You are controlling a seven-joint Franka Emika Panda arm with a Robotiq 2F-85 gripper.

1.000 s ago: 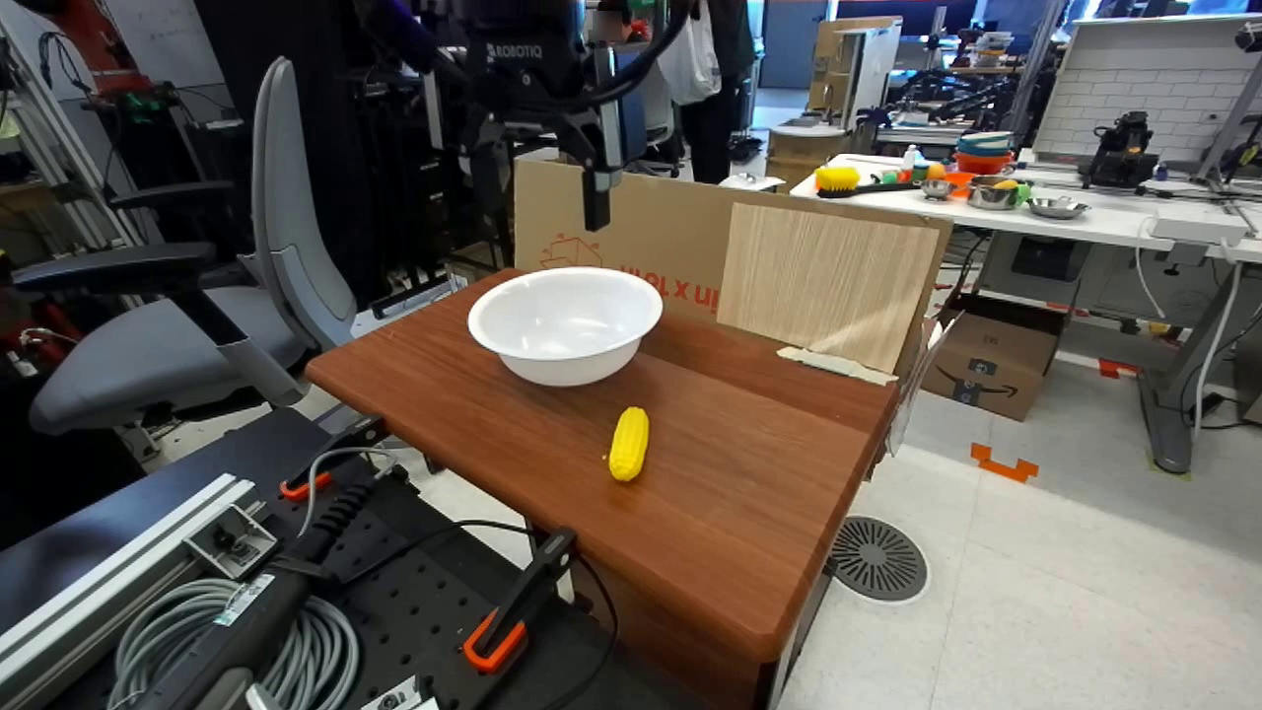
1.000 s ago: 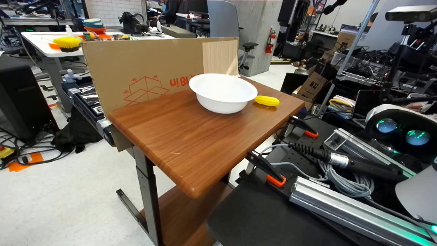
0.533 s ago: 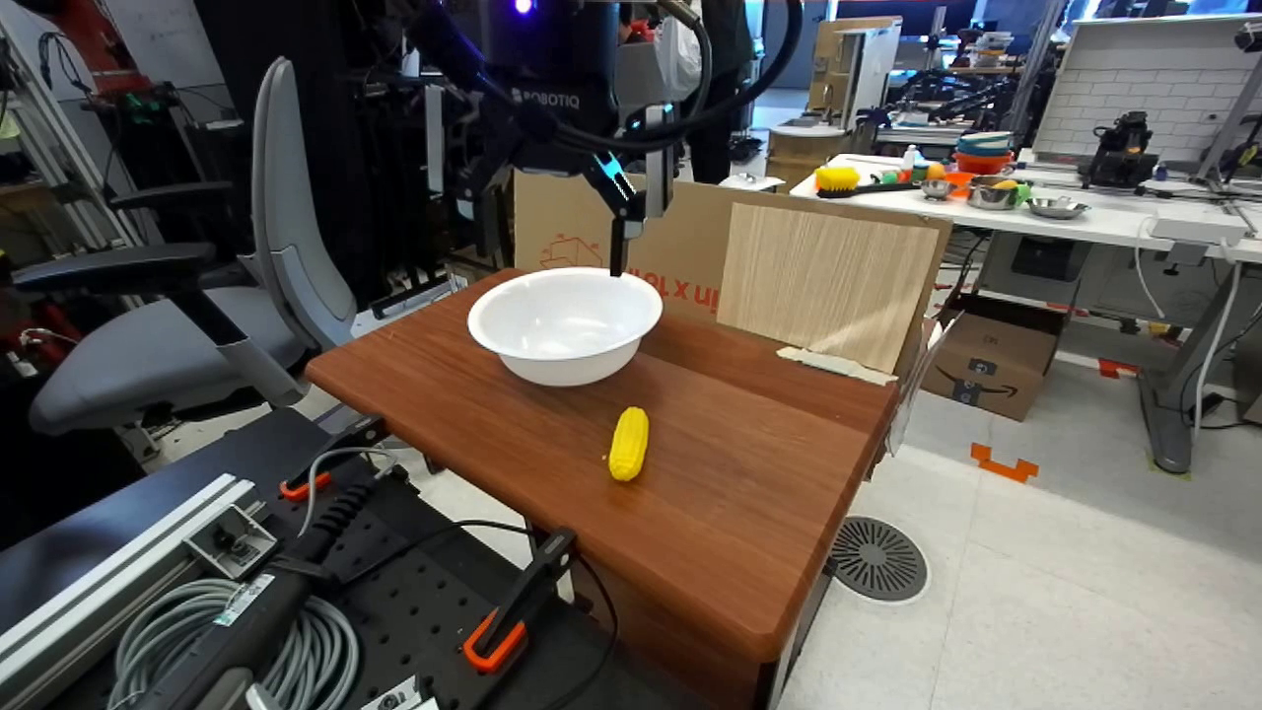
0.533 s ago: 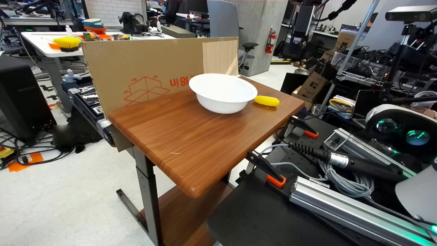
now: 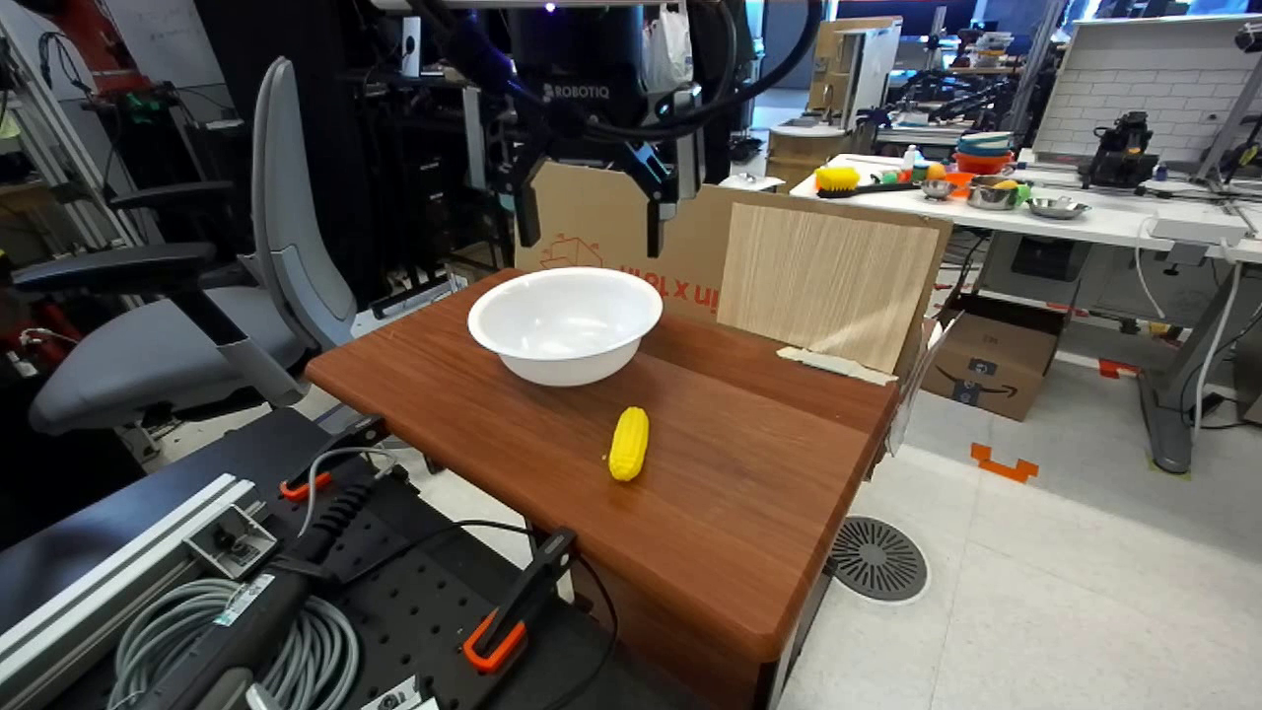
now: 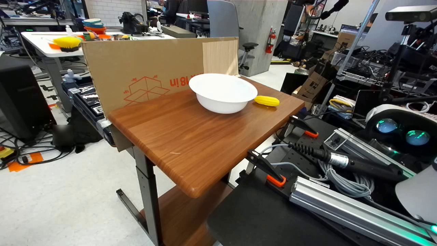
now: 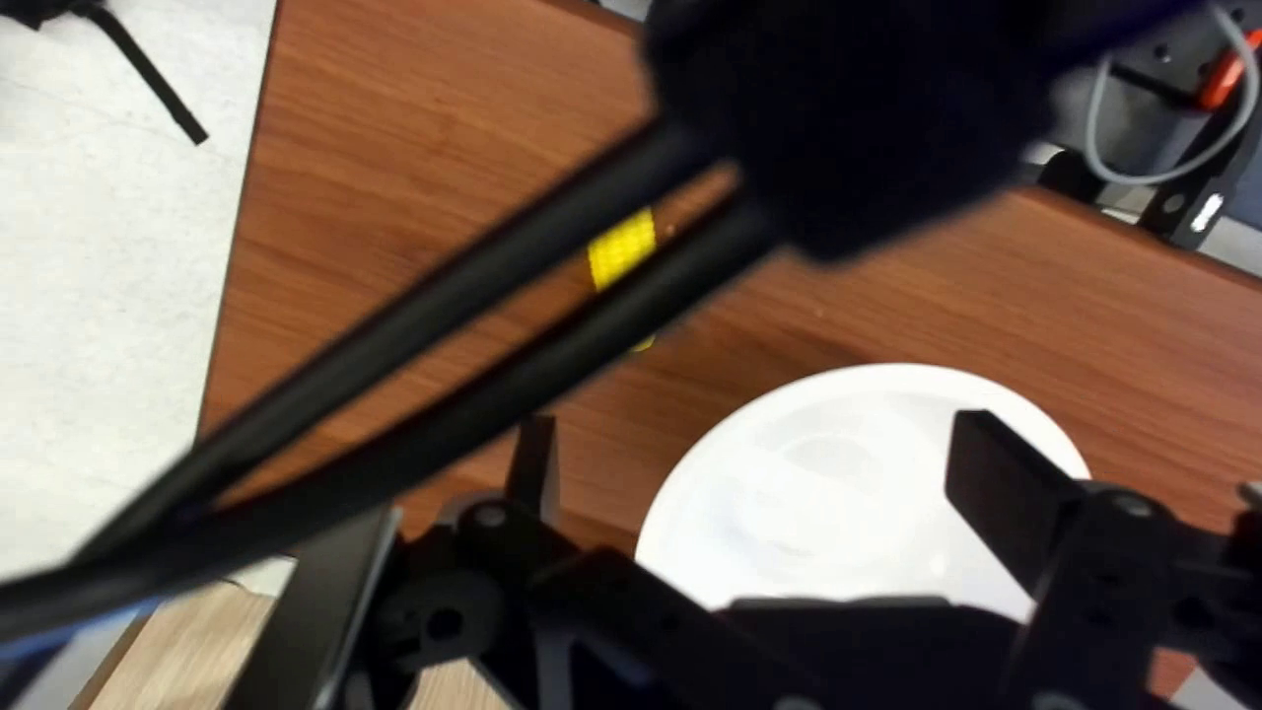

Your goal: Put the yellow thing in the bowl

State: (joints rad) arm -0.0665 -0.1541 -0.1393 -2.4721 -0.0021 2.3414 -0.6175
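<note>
The yellow thing (image 5: 629, 444) is a small corn-shaped piece lying on the wooden table, apart from the bowl in an exterior view. It also shows in an exterior view (image 6: 267, 100), close beside the bowl's rim in the picture. In the wrist view the yellow thing (image 7: 621, 247) is partly hidden by black cables. The white bowl (image 5: 572, 369) stands upright on the table, also in an exterior view (image 6: 222, 104) and the wrist view (image 7: 838, 483). My gripper (image 5: 592, 245) is open and empty, raised above the bowl's far side. In the wrist view its fingers (image 7: 1006, 493) stand wide apart.
A cardboard sheet (image 5: 680, 222) with a wood-grain panel (image 5: 828, 281) stands along the table's back edge. Clamps (image 5: 523, 602) grip the near edge beside a black board (image 5: 424, 592) with coiled cable. A grey chair (image 5: 197, 335) stands beside the table.
My gripper has come further right in an exterior view, dipping lower and then rising a little. Both fingers now show clearly apart. The bowl and the yellow thing have not moved.
</note>
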